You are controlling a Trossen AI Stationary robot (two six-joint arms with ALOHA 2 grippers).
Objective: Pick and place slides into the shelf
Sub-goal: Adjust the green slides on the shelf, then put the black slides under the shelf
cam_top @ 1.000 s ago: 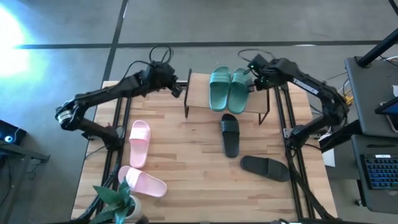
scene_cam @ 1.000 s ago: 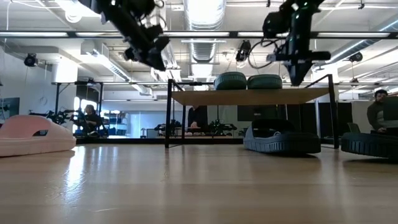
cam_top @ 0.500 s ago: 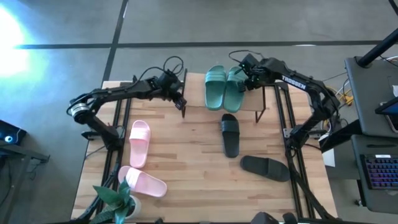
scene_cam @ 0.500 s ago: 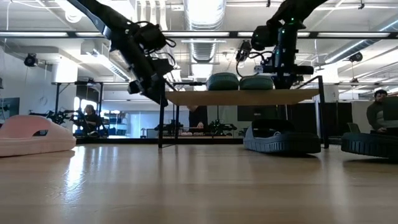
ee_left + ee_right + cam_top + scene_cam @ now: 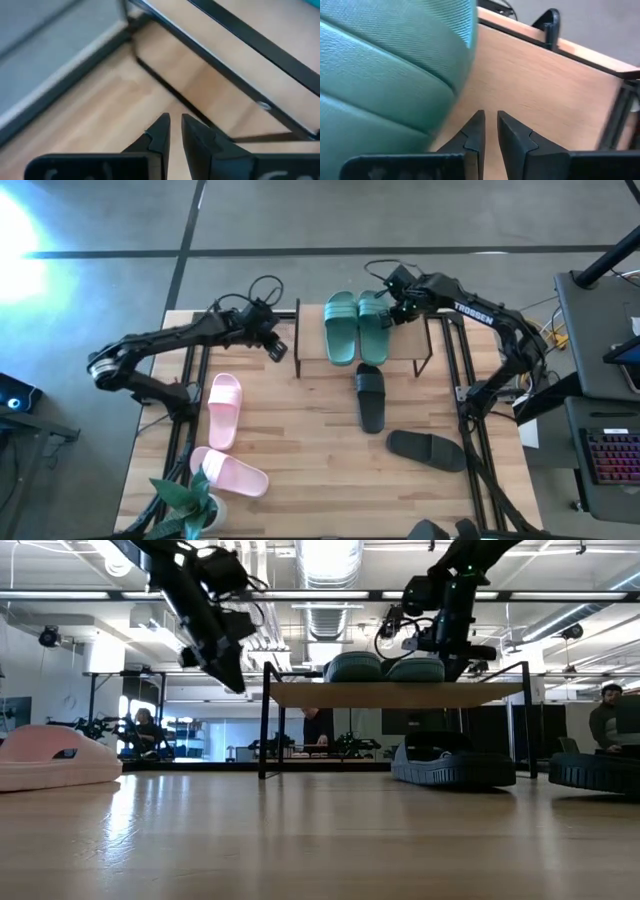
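**Spotter:** Where are you?

**Operator:** My right gripper [image 5: 393,308] hangs over the shelf [image 5: 410,345], fingers nearly closed on nothing, just beside the teal-green pair [image 5: 354,327] lying on its top. My left gripper [image 5: 278,350], equally narrow and empty, sits off the shelf's left end.

**Spotter:** What's next?

**Operator:** I'd lift clear without nudging the teal pair. Both pink slides [image 5: 222,410] and both black slides [image 5: 370,396] lie on the table; I'd open wide and grip across a strap.
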